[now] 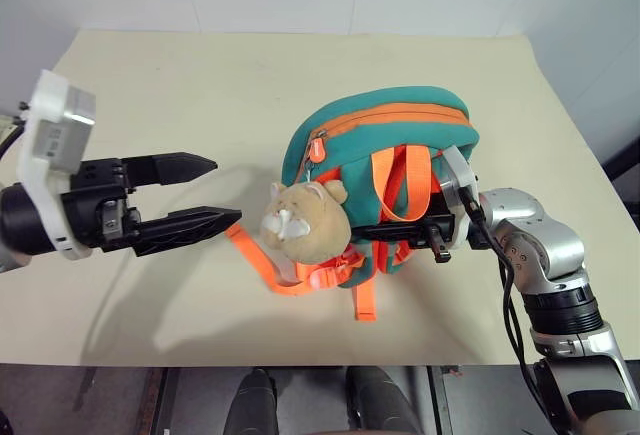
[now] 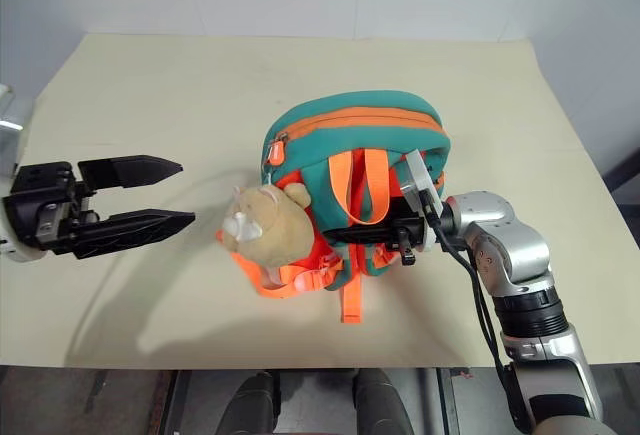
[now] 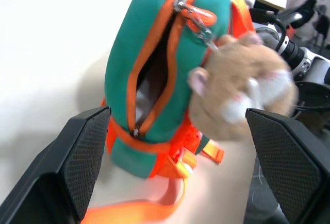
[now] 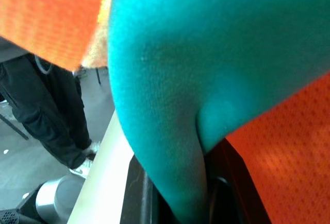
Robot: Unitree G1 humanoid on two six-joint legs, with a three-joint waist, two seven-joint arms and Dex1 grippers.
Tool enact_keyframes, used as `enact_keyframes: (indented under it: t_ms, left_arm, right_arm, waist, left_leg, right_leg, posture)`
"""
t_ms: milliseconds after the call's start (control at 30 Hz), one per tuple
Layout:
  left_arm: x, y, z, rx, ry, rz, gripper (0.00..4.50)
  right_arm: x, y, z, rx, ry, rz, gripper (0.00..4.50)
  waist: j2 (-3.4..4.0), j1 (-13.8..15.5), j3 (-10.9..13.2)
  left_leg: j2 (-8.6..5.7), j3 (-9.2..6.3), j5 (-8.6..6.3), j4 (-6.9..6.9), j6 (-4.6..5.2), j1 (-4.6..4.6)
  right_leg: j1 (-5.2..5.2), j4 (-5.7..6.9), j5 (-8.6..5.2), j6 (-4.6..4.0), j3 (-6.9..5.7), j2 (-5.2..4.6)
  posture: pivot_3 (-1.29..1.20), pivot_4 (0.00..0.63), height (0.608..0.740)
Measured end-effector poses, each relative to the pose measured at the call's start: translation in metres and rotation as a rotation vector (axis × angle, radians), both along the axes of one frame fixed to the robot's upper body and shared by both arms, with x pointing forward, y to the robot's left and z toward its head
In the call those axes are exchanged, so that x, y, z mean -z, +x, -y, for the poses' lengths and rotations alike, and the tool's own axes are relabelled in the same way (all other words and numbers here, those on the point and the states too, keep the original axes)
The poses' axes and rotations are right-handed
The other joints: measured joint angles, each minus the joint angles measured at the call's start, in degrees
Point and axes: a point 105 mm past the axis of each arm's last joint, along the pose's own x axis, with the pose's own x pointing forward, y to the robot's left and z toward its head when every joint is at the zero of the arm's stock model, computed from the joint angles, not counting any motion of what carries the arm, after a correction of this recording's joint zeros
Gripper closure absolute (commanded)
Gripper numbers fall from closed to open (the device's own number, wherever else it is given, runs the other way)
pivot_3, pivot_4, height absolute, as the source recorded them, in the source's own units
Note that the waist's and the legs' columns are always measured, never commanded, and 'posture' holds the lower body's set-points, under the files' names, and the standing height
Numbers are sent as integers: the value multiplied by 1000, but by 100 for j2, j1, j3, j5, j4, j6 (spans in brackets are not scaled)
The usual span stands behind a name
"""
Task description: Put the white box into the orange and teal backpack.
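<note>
Backpack [image 1: 385, 150], teal with orange zip trim and straps, stands on the table [image 1: 200, 85], its zip partly undone, a tan plush cat [image 1: 305, 220] hanging at its front. Right gripper [image 1: 425, 227] is clamped shut on the backpack's teal fabric at its right side. Left gripper [image 1: 195, 195], its 2 fingers spread wide and holding nothing, hovers apart from the backpack, pointing toward the cat. A loose orange strap [image 1: 255, 255] lies just beyond the left fingertips.
</note>
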Motion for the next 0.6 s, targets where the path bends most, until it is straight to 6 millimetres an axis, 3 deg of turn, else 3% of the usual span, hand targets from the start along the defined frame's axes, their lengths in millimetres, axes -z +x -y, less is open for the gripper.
enact_keyframes:
  t_ms: [100,300,467,600]
  left_arm:
    - [5,-11,0,-24,-2,7,37]
    - [5,-24,22,29,-22,72,37]
    - [13,-15,46,66,-28,93,37]
    - [16,-2,54,39,-16,124,37]
  right_arm:
    - [0,0,0,-4,5,3,4500]
    - [-1,0,0,-13,15,0,4500]
    - [-2,1,-2,-15,24,3,4500]
    - [-2,2,-2,-13,25,3,4500]
  waist:
    - [-2,1,0]
    - [-1,10,0]
    - [-1,9,0]
    - [-1,15,1]
  left_leg:
    - [0,1,0,0,0,0]
    - [0,1,-1,-2,-1,0]
    - [-1,3,0,-2,-1,0]
    - [-1,4,-1,-5,-2,-1]
  right_leg:
    - [0,-4,1,-1,1,-2]
    - [0,-6,1,-3,1,-2]
    - [0,-9,1,-2,3,0]
    - [-2,-10,1,-2,4,1]
  posture:
    - [0,150,740]
    - [0,150,740]
    - [0,150,740]
    - [0,150,740]
